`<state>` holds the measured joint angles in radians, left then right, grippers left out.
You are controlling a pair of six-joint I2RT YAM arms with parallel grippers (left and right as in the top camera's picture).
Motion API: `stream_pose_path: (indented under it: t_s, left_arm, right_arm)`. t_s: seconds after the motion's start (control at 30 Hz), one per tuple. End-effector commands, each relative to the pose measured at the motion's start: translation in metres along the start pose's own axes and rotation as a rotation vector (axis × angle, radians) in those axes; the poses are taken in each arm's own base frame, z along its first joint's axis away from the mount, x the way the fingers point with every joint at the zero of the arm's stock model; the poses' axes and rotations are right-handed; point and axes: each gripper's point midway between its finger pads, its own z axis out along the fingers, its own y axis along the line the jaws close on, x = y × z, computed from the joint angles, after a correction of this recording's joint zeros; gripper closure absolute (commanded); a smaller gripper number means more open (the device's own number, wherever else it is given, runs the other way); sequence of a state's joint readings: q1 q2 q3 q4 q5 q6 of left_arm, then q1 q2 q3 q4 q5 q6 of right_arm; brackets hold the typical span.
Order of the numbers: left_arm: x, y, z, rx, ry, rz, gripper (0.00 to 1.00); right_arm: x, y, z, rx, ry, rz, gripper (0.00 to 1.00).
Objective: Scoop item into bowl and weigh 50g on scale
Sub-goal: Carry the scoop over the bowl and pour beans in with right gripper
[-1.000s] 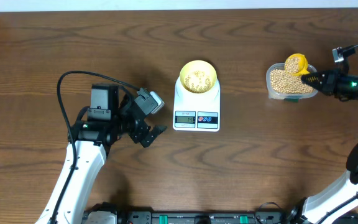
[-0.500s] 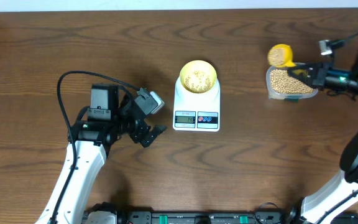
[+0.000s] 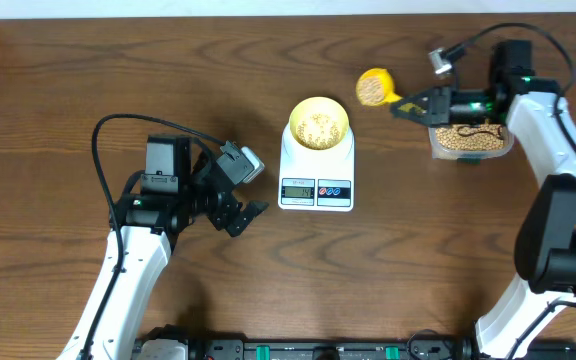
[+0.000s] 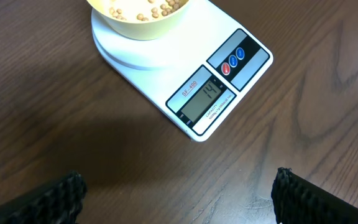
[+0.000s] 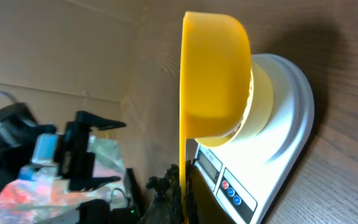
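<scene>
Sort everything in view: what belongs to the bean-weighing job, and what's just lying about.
In the job: beans, bowl, scale, yellow spoon, tub, right claw shut on the yellow spoon.

Lying about: left claw, open and empty; black cable looping by the left arm.

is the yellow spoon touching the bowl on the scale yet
Apart. The overhead view shows a strip of bare table between the spoon and the rim of the bowl, so there is a plain gap.
</scene>
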<state>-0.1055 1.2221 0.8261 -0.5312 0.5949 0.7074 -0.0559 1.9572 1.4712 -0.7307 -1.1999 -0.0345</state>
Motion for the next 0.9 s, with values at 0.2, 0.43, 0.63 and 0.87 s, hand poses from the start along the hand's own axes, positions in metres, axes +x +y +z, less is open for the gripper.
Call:
stream_pose_path:
  t_s: [0.2, 0.43, 0.63, 0.87]
  left_arm:
    - [0.005, 0.0, 0.001, -0.004, 0.013, -0.011, 0.02]
    - [0.005, 0.001, 0.001, -0.004, 0.013, -0.011, 0.02]
    - [0.006, 0.001, 0.001, -0.004, 0.013, -0.011, 0.03]
    - [0.005, 0.0, 0.001, -0.004, 0.013, -0.01, 0.02]
  right_arm:
    - [0.008, -0.004, 0.063, 0.166, 0.079, 0.039, 0.99]
    - [0.004, 0.007, 0.088, 0.342, 0.112, -0.089, 0.99]
    - [0.003, 0.016, 0.085, 0.655, 0.165, -0.275, 0.99]
    - [0.009, 0.023, 0.088, 0.887, 0.209, -0.472, 0.99]
